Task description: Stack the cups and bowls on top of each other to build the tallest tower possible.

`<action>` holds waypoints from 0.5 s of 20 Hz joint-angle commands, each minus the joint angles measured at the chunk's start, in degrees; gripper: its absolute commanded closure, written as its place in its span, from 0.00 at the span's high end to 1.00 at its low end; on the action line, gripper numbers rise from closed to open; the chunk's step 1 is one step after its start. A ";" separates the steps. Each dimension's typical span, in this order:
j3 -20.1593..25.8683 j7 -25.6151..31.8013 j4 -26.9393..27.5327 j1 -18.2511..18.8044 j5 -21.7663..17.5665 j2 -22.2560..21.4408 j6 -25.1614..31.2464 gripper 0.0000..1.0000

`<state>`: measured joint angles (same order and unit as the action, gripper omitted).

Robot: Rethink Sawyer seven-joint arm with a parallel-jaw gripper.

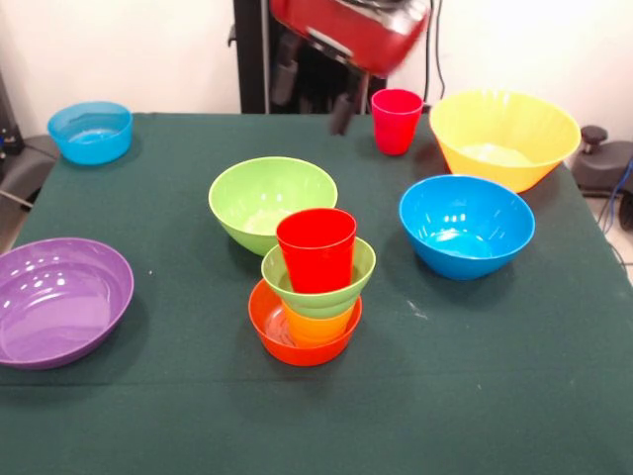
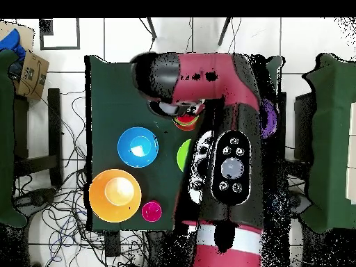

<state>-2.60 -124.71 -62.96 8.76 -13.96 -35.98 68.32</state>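
Tower (image 1: pixel 313 287) of four; five loose bowls, one pink cup (image 1: pixel 396 121).

Seven bowls: purple (image 1: pixel 61 300), two blue (image 1: pixel 90 131) (image 1: pixel 466 226), two green (image 1: pixel 272 203) (image 1: pixel 318 279), yellow (image 1: pixel 503 137), orange (image 1: pixel 304 327). Three cups: red (image 1: pixel 316 248), pink (image 1: pixel 396 121), yellow-orange (image 1: pixel 318 325).

Lab: loose cables (image 2: pixel 59 208) around robot table (image 2: pixel 111 90).
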 commanded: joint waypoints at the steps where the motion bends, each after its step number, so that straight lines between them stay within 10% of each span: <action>1: 9.15 23.61 -15.52 7.25 -0.28 -5.61 -8.20 1.00; 10: 17.83 38.79 -28.00 18.50 -2.68 -11.15 -14.12 1.00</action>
<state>4.54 -113.27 -75.93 22.64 -13.95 -44.32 59.14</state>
